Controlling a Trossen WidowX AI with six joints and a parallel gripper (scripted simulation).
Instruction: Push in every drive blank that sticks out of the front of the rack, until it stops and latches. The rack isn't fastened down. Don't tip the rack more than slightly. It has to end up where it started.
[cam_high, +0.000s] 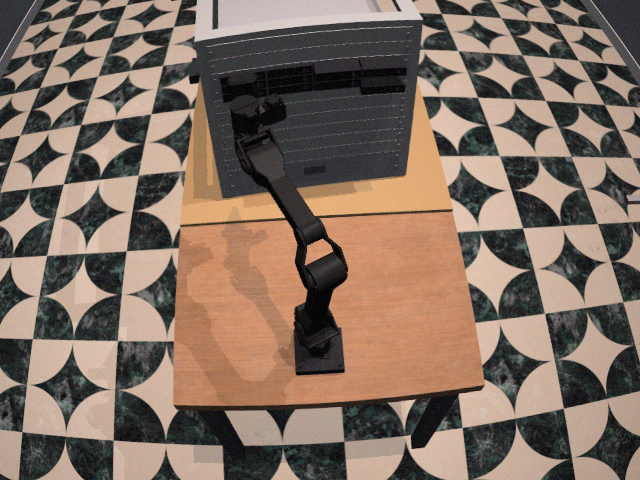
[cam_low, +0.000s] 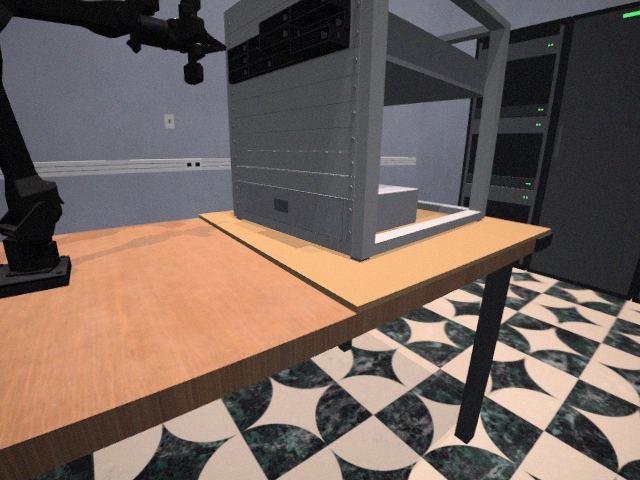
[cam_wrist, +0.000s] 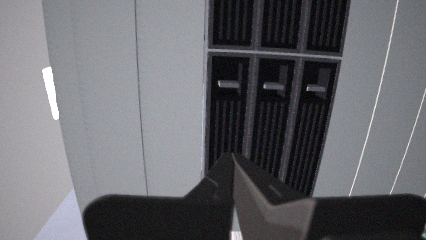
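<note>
The grey rack (cam_high: 320, 124) (cam_low: 294, 118) stands upright, with a band of black drive blanks near its top. At the band's right part, dark blanks stand proud of the front: an upper middle blank (cam_high: 337, 65), an upper right blank (cam_high: 383, 63) and a right blank (cam_high: 382, 84) below it. In the wrist view three blanks with pale latches, such as the left one (cam_wrist: 228, 117), lie side by side and look about level with each other. My gripper (cam_high: 241, 76) (cam_low: 224, 48) (cam_wrist: 230, 160) is shut and empty, its tips close before the band's left end. Whether they touch cannot be told.
The rack stands on a yellow board (cam_high: 206, 209) (cam_low: 356, 281) on the wooden table (cam_high: 403, 310) (cam_low: 155, 330). A pale box (cam_low: 398, 206) sits inside the rack's base. A dark cabinet (cam_low: 594, 155) stands behind. The wrist camera's housing sits beside the fingers.
</note>
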